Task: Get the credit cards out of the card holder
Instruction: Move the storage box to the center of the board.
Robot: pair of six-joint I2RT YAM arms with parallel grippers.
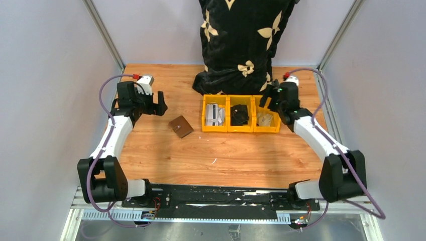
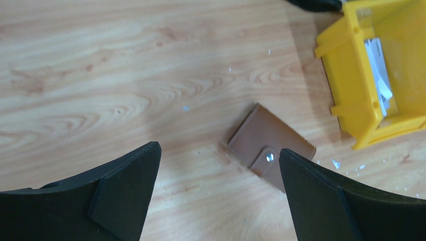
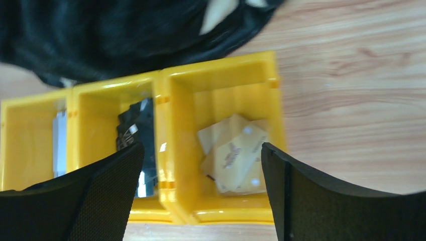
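Left gripper [image 2: 218, 149] and right gripper [image 3: 202, 145] gape empty; card holder [image 2: 269, 145] lies snapped shut, I count no cards out.

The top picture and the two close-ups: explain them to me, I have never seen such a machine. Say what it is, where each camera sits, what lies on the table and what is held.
These are two robot arms bolted at the near edge of a wooden table. The wide picture looks down from above and behind them. The other two come from a camera on each wrist, so the black wedges at the bottom are that arm's own fingers. The left gripper is open, and a brown card holder lies snapped shut on the wood ahead of it. The right gripper hangs open above three joined yellow bins; the bin under it holds flat tan pieces. A black cloth with cream flower shapes stands behind the bins. Neither gripper holds anything.
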